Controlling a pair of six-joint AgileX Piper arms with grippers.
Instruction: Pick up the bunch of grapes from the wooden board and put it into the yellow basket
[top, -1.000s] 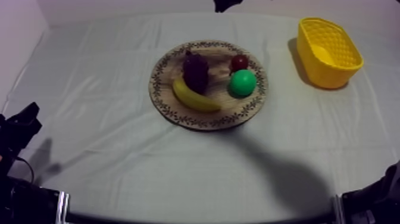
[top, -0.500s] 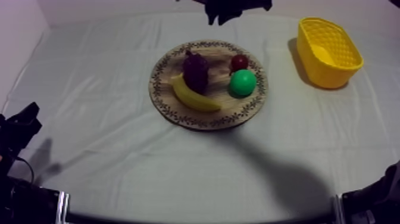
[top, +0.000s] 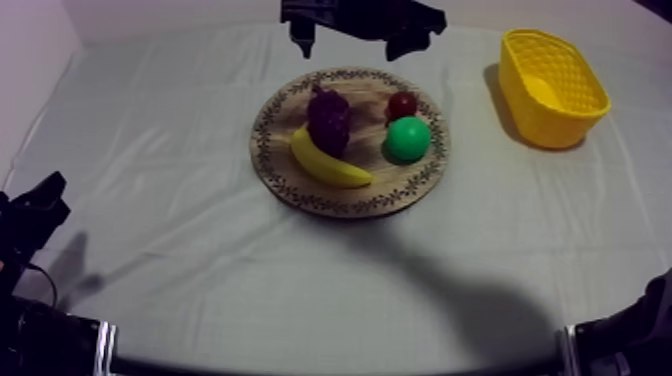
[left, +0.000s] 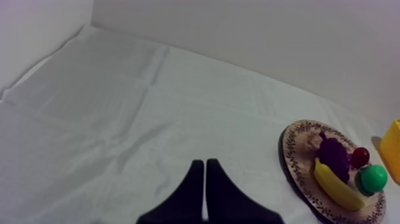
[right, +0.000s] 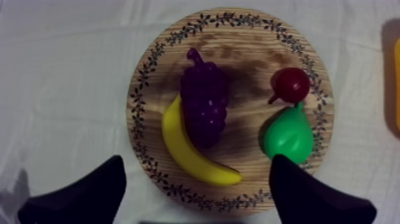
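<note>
A dark purple bunch of grapes (top: 328, 118) (right: 204, 110) lies on the round wooden board (top: 272, 150) (right: 238, 36), leaning against a banana (top: 328, 162) (right: 190, 152). A green pear (top: 407, 140) (right: 288, 134) and a small red fruit (top: 402, 104) (right: 290, 83) lie on the board's right half. My right gripper (top: 350, 38) (right: 196, 162) hangs above the board's far edge, open wide, its fingers (right: 89, 193) spread to either side of the fruit with nothing between them. The yellow basket (top: 552, 85) stands at the far right. My left gripper (left: 204, 190) (top: 35, 215) rests shut at the near left.
In the left wrist view the board (left: 291, 161) lies well off to the side, across bare cloth. Open cloth separates the board from the basket (top: 590, 100), whose inside looks bare. The table's back edge runs just behind my right arm.
My right arm has come down from the far edge toward the board. Its fingers have gone from together to wide apart. The fruit and my left arm have not moved.
</note>
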